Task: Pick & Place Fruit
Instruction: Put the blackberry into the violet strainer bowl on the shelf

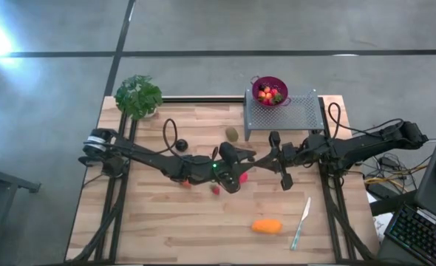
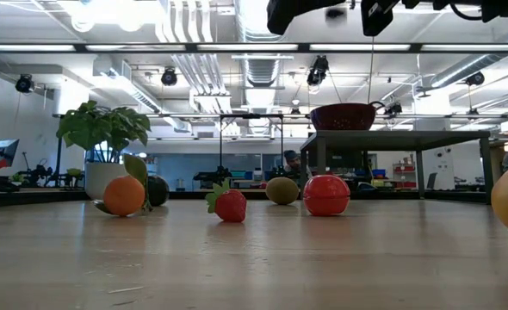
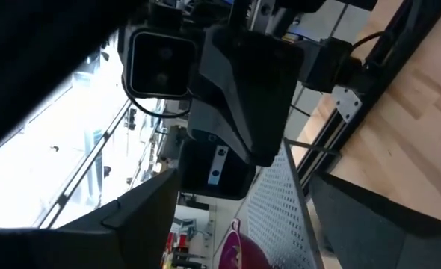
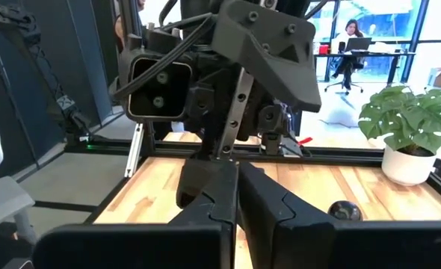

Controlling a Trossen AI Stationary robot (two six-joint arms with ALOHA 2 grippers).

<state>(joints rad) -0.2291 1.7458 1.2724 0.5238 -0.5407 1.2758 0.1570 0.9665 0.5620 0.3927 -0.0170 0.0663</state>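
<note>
High view showed both arms meeting mid-table. The right gripper point(image 4: 235, 196) was closed, empty. The left gripper was open. A strawberry point(image 1: 216, 189) lay just beside it, unpicked.

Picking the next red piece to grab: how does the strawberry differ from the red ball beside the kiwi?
The strawberry is smaller than the red ball. The strawberry tapers and has a green leafy cap, while the red ball is round and smooth with no leaves. Both are red and rest on the wooden table.
</note>
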